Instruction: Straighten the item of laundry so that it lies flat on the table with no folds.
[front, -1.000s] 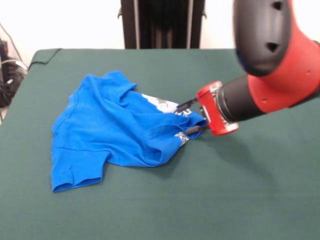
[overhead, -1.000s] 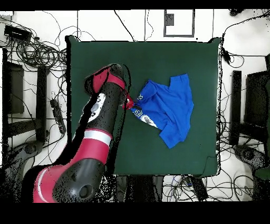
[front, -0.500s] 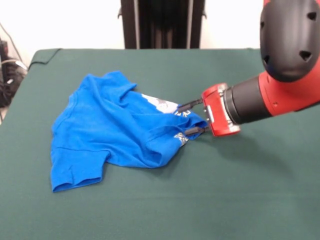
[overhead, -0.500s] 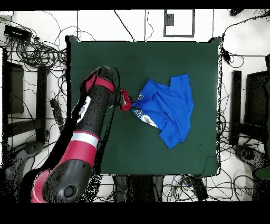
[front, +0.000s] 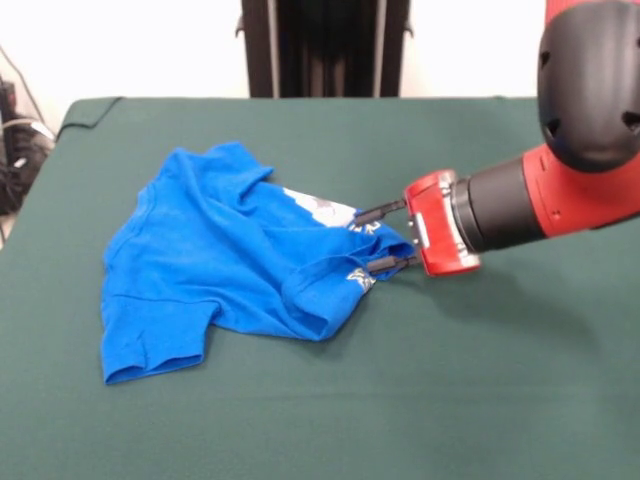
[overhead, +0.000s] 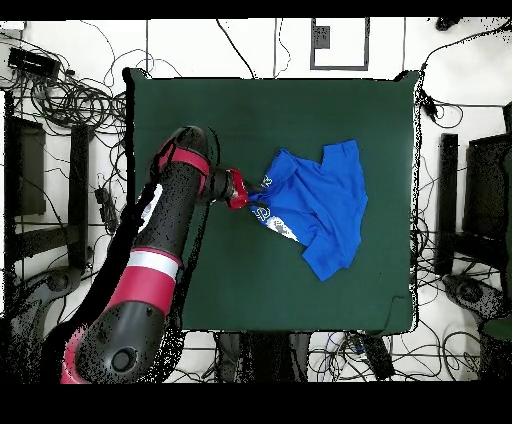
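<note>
Blue T-shirt lying rumpled on the green felt table, left of centre in the front view, right of centre in the overhead view. Far from flat: body bunched into soft ridges, one short sleeve spread toward the lower left of the front view, another lump of cloth near the top by the collar area. Part of a white-grey print with yellow-edged lettering showing on the turned-up edge beside the gripper, the rest of the print hidden in the folds.

Red and black arm reaching in from the right of the front view, held nearly level above the felt. Gripper at the shirt's right-hand edge, its two thin black fingers set apart, one above the fold and one below. Blue cloth lying between them, but no telling whether pinched fast or merely straddled, so the claw's grip not clear from either view.

In the overhead view, arm running up the table's left half, gripper touching the shirt's left tip. Cables tangled on the floor around the table.
</note>
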